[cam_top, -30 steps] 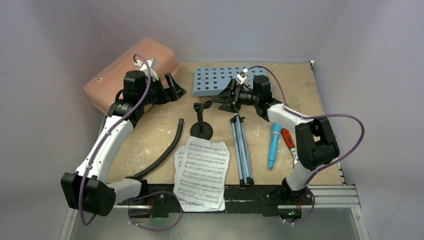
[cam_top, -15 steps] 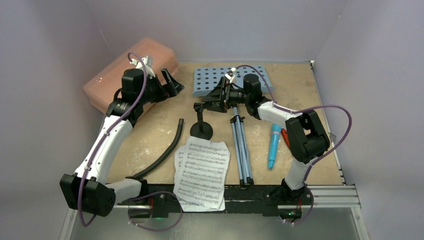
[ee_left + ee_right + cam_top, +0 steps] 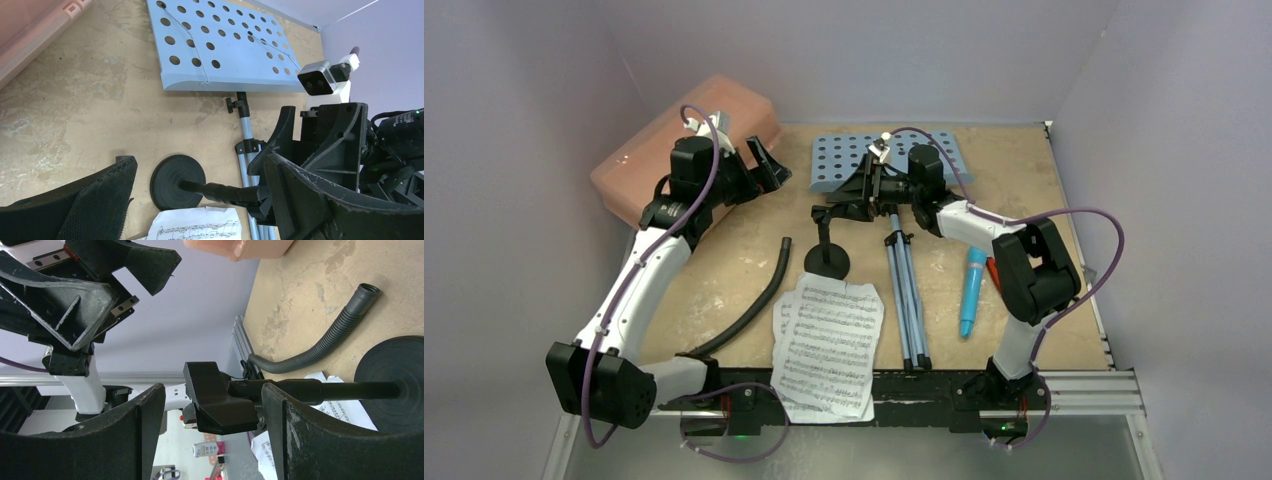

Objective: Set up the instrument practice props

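Observation:
The black mic stand [image 3: 827, 260] stands upright on its round base, mid-table. My right gripper [image 3: 846, 203] reaches in from the right at the stand's top. Its jaws are open on either side of the clip [image 3: 220, 400], with a gap on one side. The light-blue music stand [image 3: 844, 160] lies flat behind, its tripod [image 3: 907, 300] folded toward the front. Two sheet-music pages [image 3: 829, 345] lie at the front edge. The turquoise microphone [image 3: 971, 292] lies to the right. My left gripper [image 3: 769, 170] hangs open and empty at the back left, looking down on the stand's base [image 3: 170, 180].
A salmon-pink case [image 3: 686, 140] sits at the back left corner, just behind my left gripper. A curved black hose [image 3: 749, 305] lies left of the pages. A small red-orange item [image 3: 997, 276] lies beside the microphone. Grey walls close in three sides.
My right arm has swung left from the music stand to the mic stand's clip, and its jaws have narrowed a little. My left gripper has turned slightly and stays open.

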